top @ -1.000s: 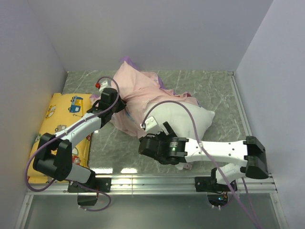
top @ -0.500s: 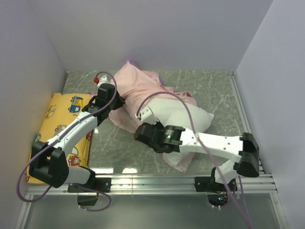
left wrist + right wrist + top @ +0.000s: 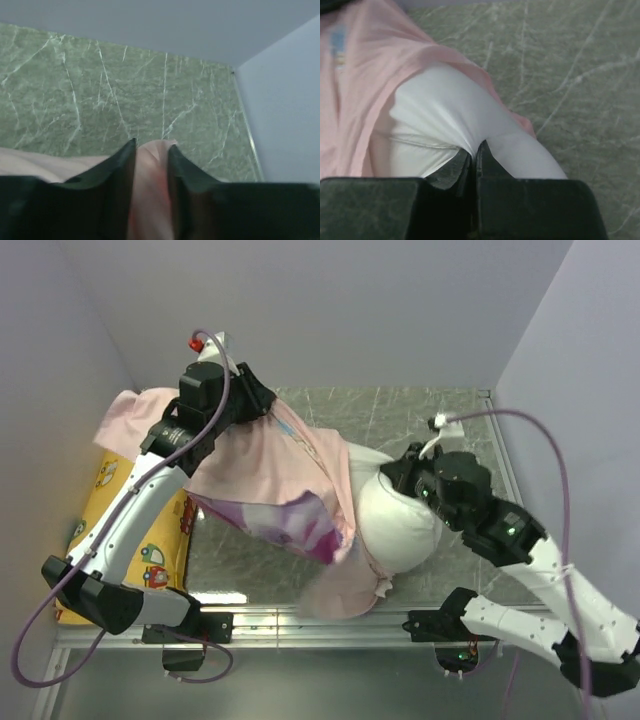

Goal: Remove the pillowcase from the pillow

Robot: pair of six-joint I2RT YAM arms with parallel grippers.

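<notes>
The pillowcase (image 3: 270, 475) is pale pink with a purple print at its lower edge. It stretches from the raised left gripper (image 3: 262, 400) down across the table's middle. In the left wrist view a fold of the pink pillowcase (image 3: 150, 170) fills the gap in the left gripper (image 3: 151, 145), touching both fingers. The white pillow (image 3: 395, 520) bulges out of the pillowcase's right side. My right gripper (image 3: 395, 475) is shut on a pinch of the pillow's white cloth (image 3: 445, 110), seen at the right gripper (image 3: 475, 148). Pink pillowcase (image 3: 365, 65) still covers the pillow's left part.
A yellow vehicle-print pillow (image 3: 120, 490) lies along the left wall, partly under the lifted cloth. Green marble tabletop (image 3: 450, 420) shows at the back right. Walls close in at left, back and right. A metal rail (image 3: 320, 615) runs along the near edge.
The left arm has swung up, lifting and stretching the pillowcase. The right gripper closed on the pillow and pulled right.
</notes>
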